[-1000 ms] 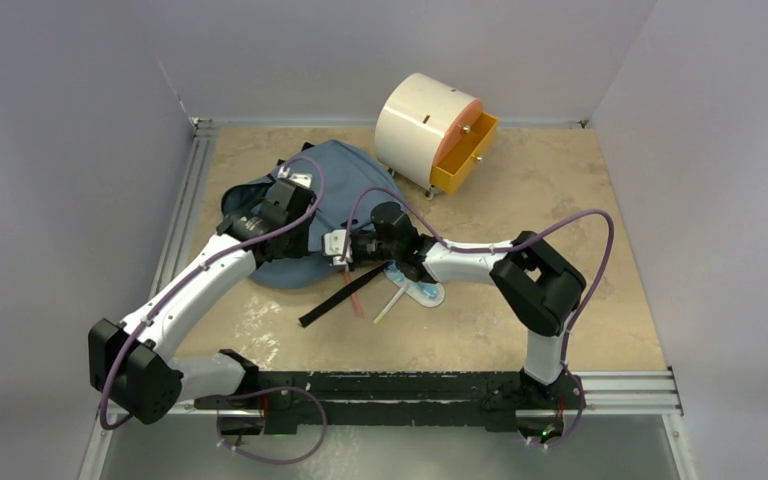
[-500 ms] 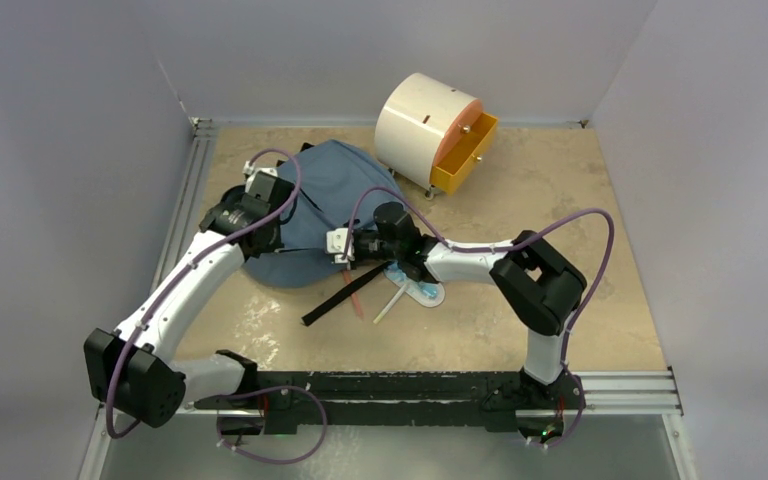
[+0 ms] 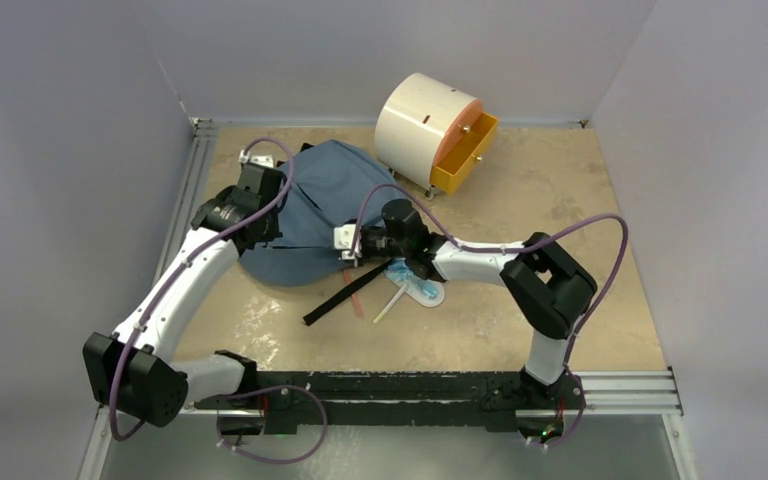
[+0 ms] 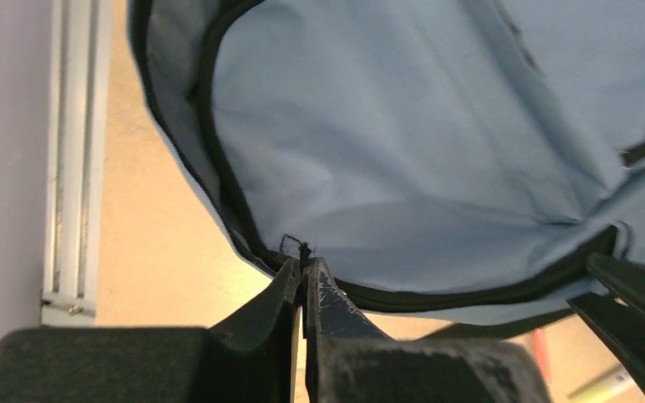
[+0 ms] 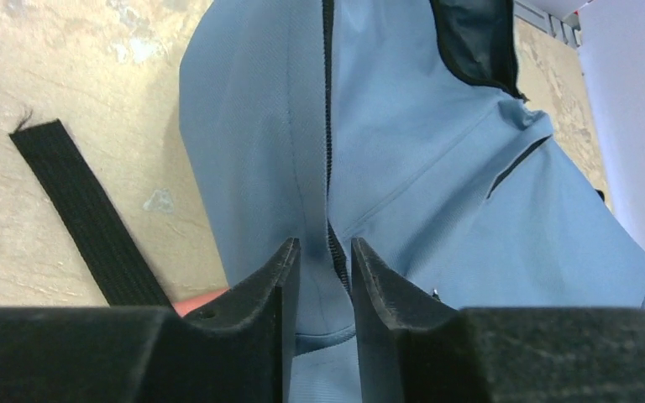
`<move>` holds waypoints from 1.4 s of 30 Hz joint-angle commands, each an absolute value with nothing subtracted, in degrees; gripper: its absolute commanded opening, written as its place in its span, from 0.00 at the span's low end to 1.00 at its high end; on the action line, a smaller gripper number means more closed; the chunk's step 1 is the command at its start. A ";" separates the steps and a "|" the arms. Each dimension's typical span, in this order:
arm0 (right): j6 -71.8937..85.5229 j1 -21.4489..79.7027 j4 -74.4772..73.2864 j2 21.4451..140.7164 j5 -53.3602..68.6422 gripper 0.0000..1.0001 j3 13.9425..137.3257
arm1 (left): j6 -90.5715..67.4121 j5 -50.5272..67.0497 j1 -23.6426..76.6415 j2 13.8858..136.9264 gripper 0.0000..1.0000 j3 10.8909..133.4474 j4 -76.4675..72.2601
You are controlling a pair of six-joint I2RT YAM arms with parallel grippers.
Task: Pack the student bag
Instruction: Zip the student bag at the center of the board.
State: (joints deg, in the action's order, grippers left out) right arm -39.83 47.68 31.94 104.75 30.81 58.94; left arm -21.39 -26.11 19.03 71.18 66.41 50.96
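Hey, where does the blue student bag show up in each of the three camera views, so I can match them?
Top external: the student bag lies left of centre, between the two arms, near the cream cabinet.
Left wrist: it fills the upper middle and right, with its black-edged rim curving along the bottom.
Right wrist: it fills the centre and right, with a zipper running down it.
Shared landmark: the beige tabletop.

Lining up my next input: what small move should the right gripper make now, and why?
Probably close the right gripper on the zipper line between its jaws and pull gently away from the left gripper. The left is shut on the black rim of the student bag; the right stands slightly open astride the zip, so tension might spread the opening.
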 commanded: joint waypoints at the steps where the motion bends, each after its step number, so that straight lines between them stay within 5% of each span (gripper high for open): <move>1: -36.72 46.98 33.63 100.42 36.27 0.35 59.56 | -18.27 -18.01 18.46 66.89 0.00 67.04 43.62; 13: -29.01 52.99 37.55 104.58 38.15 0.56 67.64 | -20.89 -13.27 18.45 64.12 0.00 64.00 42.26; 33: -28.53 56.78 44.11 110.60 22.97 0.44 68.73 | -21.97 -13.19 18.46 62.24 0.00 62.08 42.36; 42: -26.61 56.80 51.03 105.85 27.11 0.53 65.29 | -22.32 -13.14 18.46 62.62 0.00 61.52 42.54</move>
